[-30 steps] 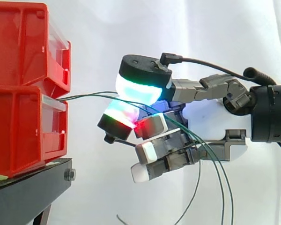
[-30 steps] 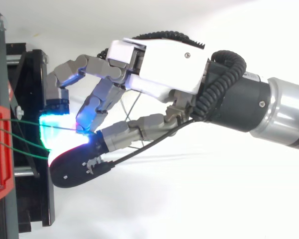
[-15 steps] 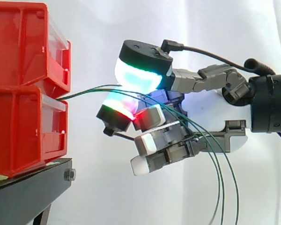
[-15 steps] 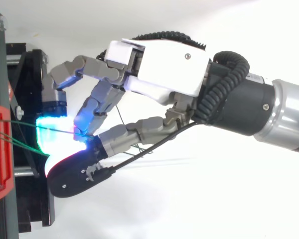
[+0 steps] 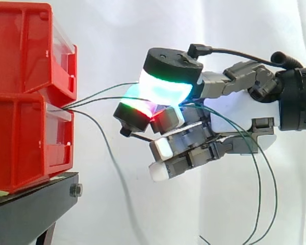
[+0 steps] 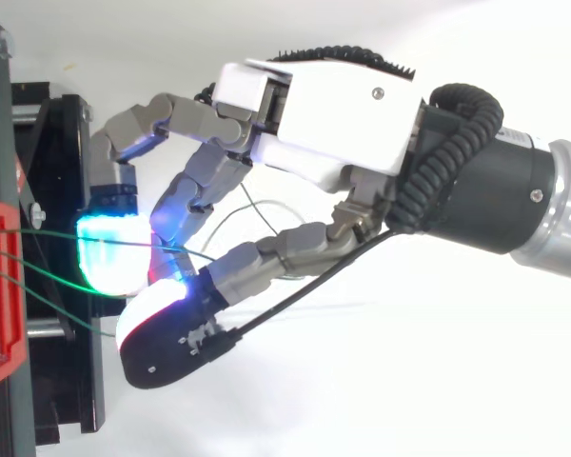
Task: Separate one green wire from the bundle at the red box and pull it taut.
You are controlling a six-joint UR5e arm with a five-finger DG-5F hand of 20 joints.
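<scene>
Several thin green wires come out of the front of the lower red box (image 5: 25, 138) at the left. My hand (image 5: 234, 112) hovers to the right of the box, its glowing pads (image 5: 166, 89) closed together on a green wire (image 5: 102, 98) that runs nearly straight from the box to them. A second wire arcs just above it over to my hand, not pinched. Another green wire (image 5: 104, 145) hangs loose from the box and droops downward. From above, the pinched wire (image 6: 52, 235) stretches from the red box (image 6: 0, 286) to my hand (image 6: 333, 105).
A second red box (image 5: 25, 51) is stacked on the lower one, both on a black stand (image 5: 35, 204). The wires' free ends loop down behind my hand (image 5: 262, 204). A white curtain lies behind.
My hand has drawn to the right, away from the box, and slightly up, lengthening the wire span. One green wire has slipped free and now droops from the box.
</scene>
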